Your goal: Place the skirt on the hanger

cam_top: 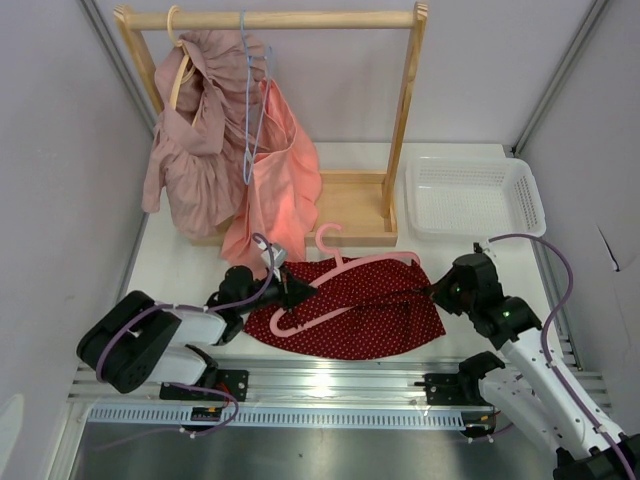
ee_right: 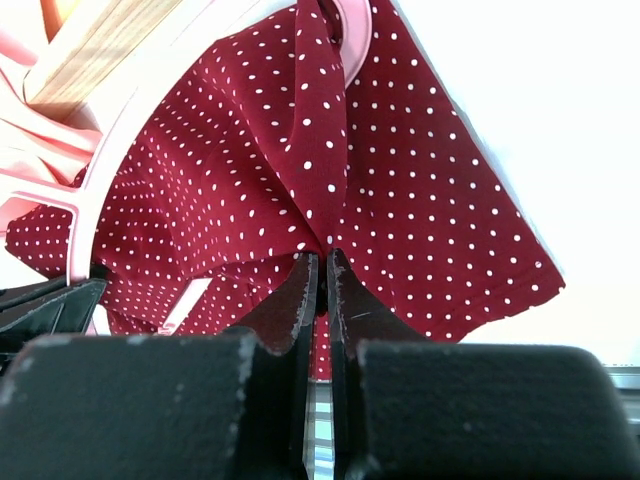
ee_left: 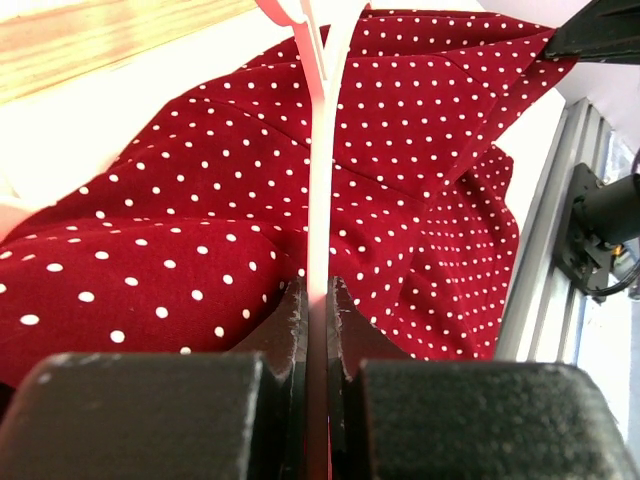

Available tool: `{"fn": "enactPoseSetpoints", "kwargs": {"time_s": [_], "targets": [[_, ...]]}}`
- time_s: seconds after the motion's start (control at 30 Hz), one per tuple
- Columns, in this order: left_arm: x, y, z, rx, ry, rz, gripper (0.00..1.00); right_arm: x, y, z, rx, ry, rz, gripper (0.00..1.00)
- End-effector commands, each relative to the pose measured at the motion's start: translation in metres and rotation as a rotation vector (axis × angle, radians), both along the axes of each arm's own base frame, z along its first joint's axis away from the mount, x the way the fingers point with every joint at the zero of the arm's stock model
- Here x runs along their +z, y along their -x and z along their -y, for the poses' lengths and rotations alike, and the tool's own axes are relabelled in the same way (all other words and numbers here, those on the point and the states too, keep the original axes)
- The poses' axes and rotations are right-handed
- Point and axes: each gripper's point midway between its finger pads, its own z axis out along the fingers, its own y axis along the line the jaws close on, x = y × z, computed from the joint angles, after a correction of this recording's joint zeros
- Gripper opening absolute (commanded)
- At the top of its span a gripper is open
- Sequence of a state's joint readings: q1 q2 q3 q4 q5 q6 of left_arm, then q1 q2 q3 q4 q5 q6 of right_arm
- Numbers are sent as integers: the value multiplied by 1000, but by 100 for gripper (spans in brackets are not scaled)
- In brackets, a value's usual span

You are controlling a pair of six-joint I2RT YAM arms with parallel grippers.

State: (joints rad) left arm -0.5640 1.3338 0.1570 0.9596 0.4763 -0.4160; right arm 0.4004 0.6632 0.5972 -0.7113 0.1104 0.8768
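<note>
The job looks to me no more than partly done. The skirt point(cam_top: 372, 322) lies spread in a fan on the white surface point(cam_top: 180, 268), just in front of the wooden rack point(cam_top: 405, 120), and the pink hanger point(ee_left: 320, 200) lies across the top of it instead of carrying it. Its hook points back towards the rack's base.

The left hand point(ee_left: 318, 300) is closed tight on one thin arm of the hanger, with the spotted cloth directly beneath and in front of its fingers. The right hand point(ee_right: 322, 265) is pinched shut on a raised fold of the skirt at the garment's right side, close to the hanger's far tip. So each hand has its piece, the left the hanger and the right the skirt.

From the right wrist view, a ridge of cloth runs up to that pink tip. It may be starting over the end, but I cannot tell whether it sits over the tip or merely beside it.

What seems left is working the waist onto the hanger so the skirt hangs from it. The white basket point(cam_top: 470, 195) stands well apart to the right.
</note>
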Motion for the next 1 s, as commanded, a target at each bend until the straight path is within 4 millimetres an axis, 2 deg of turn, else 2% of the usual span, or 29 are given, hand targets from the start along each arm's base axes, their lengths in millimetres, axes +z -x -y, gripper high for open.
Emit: {"fn": "enactPoseSetpoints", "kwargs": {"time_s": [0.0, 0.17, 0.33, 0.67, 0.83, 0.97], "targets": [[23, -26, 0, 36, -2, 165, 0, 13, -2, 2, 7, 5, 30, 1], [17, -23, -1, 13, -26, 211, 0, 26, -8, 2, 8, 5, 48, 2], [28, -29, -9, 90, -19, 333, 0, 32, -9, 1, 13, -8, 53, 3], [39, -37, 9, 31, -97, 430, 0, 45, -14, -3, 20, -40, 64, 4], [27, -22, 22, -67, -128, 420, 0, 61, -18, -1, 22, -46, 94, 4], [27, -16, 24, -89, -114, 417, 2, 67, -20, 1, 15, -52, 99, 4]]}}
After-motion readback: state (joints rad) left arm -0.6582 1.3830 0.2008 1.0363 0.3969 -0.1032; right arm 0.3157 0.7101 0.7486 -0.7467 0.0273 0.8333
